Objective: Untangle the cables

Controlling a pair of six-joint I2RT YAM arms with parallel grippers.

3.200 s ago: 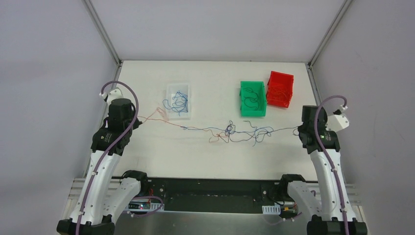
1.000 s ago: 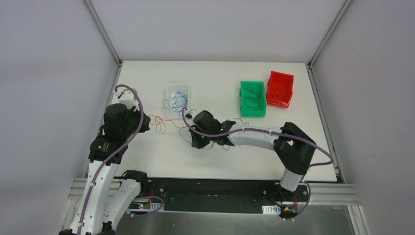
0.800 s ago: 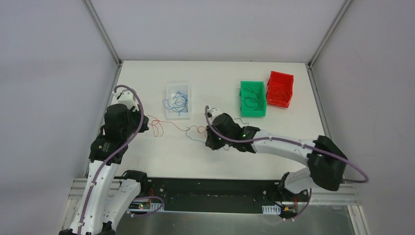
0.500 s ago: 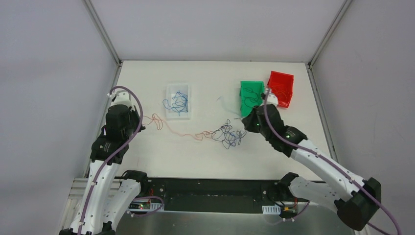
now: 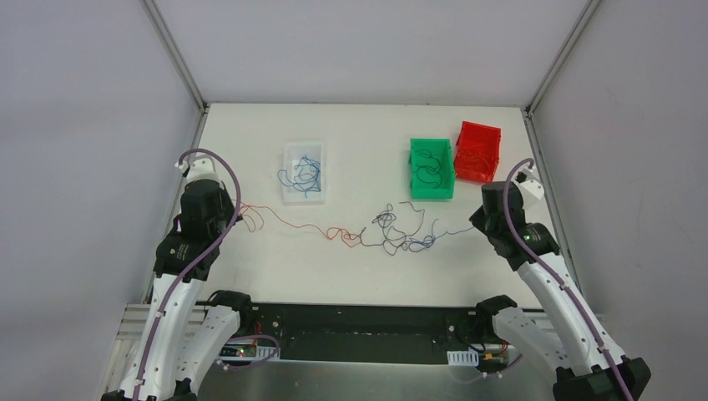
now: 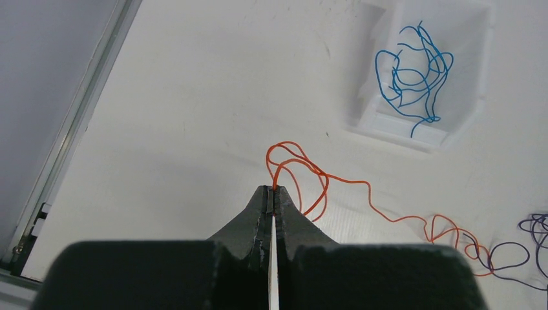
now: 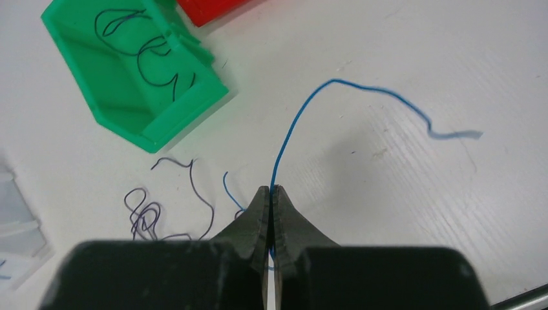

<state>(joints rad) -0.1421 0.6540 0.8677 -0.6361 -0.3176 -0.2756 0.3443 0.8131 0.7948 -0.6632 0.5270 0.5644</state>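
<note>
1. The cables (image 5: 396, 234) lie in a curly knot near the middle of the white surface (image 5: 359, 125), a little in front of the green bin (image 5: 432, 194). Red, blue and dark loops are mixed up in the knot.
2. A red cable (image 5: 292, 224) runs out of the knot to the left. It is wavy and lies on the surface.
3. A blue cable (image 5: 455, 230) runs out of the knot to the right.
4. The left gripper (image 6: 271, 191) has its jaws pressed together, pinching the red cable. A few small red loops sit just past the tips.
5. The right gripper (image 7: 270, 191) has its jaws pressed together too, pinching the blue cable. The loose end bends up and off to the right over the surface.
6. The two grippers are well apart, one on each side of the knot.
7. A clear bin (image 5: 288, 152) sits at the back left with blue cables (image 5: 305, 174) in it.
8. The green bin has dark cables (image 5: 430, 167) in it.
9. A red bin (image 5: 478, 134) sits just beside the green bin, on its right. It has red cables in it.
</note>
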